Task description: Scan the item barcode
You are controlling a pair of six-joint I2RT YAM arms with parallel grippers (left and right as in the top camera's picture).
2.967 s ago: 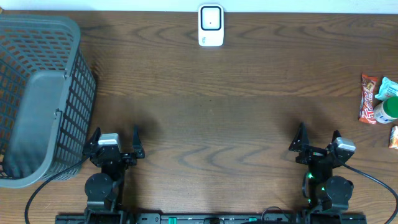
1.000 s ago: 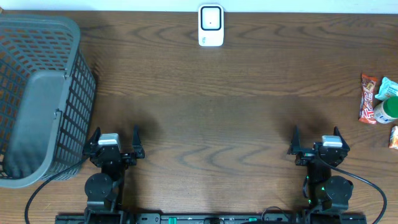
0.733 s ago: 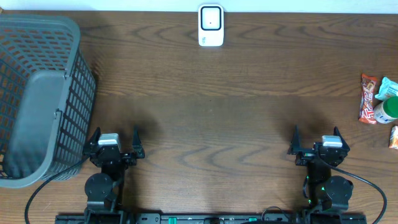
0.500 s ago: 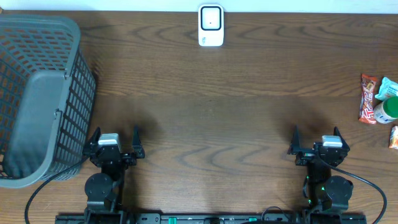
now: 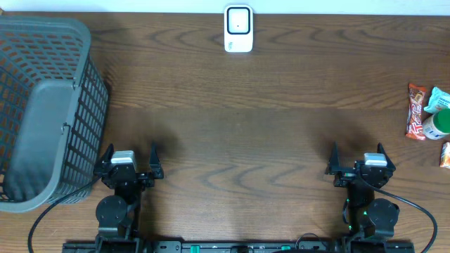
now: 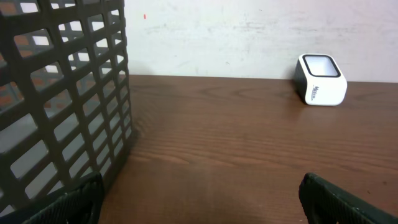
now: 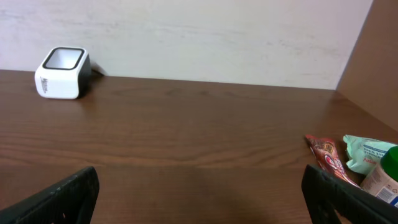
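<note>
Jaws on your left gripper [image 5: 131, 151] and right gripper [image 5: 358, 151] stand spread wide, holding nothing. Well off to the right of the right gripper and slightly ahead of it, a red snack bar [image 5: 416, 111], a pale green packet [image 5: 437, 98] and a green-capped bottle [image 5: 437, 125] lie close together. The scanner [image 5: 238, 29] sits far ahead, between the two grippers. The bar looks light, with a crinkly, slippery wrapper; pinch it gently across its narrow middle.
</note>
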